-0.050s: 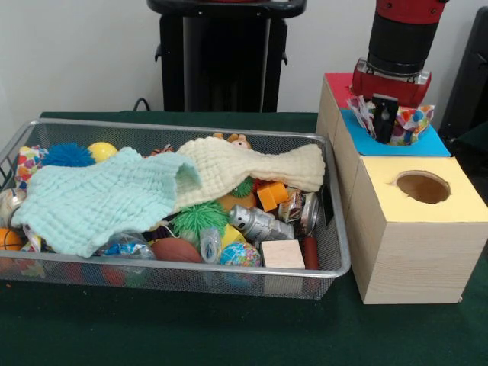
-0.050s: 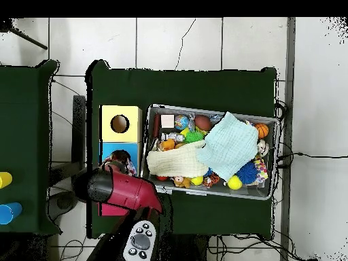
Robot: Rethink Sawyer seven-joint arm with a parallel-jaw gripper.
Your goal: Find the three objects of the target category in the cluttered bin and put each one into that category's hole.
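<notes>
My gripper hangs low over the blue-topped box, the middle of three wooden boxes to the right of the bin. It is shut on a crumpled, multicoloured spotted cloth, which bulges out on both sides of the black fingers and rests on the blue top. The cloth and gripper hide the blue box's hole. In the overhead view the red arm covers the gripper, and a bit of the spotted cloth shows on the blue box.
The yellow-topped box with its open round hole stands nearest the camera, the red-topped box farthest. The wire bin holds a mint cloth, a cream cloth, balls, a silver can, a wooden block and other toys.
</notes>
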